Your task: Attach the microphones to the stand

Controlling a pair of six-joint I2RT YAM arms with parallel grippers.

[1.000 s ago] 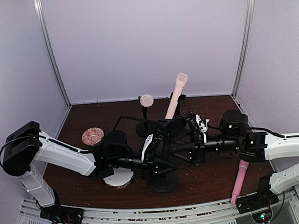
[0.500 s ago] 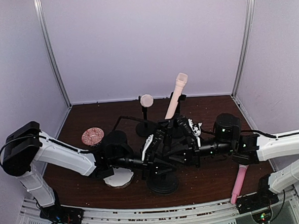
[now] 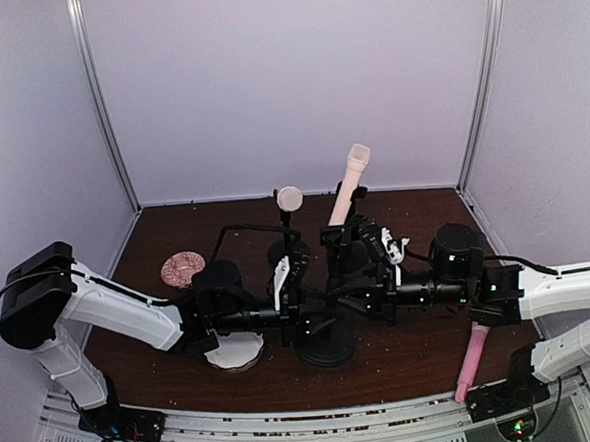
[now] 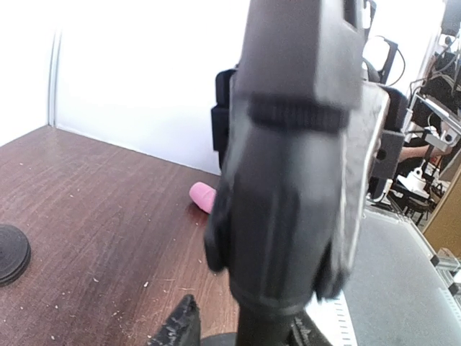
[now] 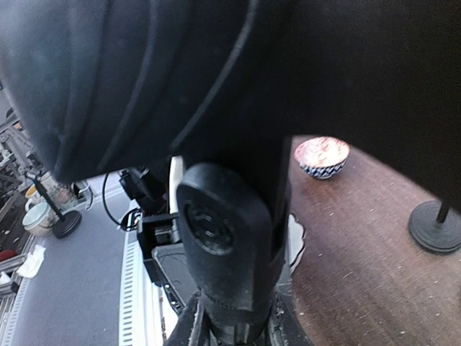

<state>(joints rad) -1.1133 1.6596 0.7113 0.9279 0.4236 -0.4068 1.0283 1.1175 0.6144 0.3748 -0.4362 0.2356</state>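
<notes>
The left gripper (image 3: 291, 281) straddles the pole of the black stand (image 3: 328, 351) at mid-table, its jaws loose with a gap. The right gripper (image 3: 382, 253) is clamped on the stand's upper joint from the right. The pink microphone (image 3: 472, 362) lies flat on the table (image 3: 423, 355), near right. A tilted cream microphone (image 3: 349, 183) and a round-headed microphone (image 3: 289, 198) sit raised at the far side.

Pale lilac walls (image 3: 286, 81) enclose a dark wooden table (image 3: 409, 359).

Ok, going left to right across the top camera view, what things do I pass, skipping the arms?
bowl → white dish → peach mic → cream mic → pink mic
</notes>
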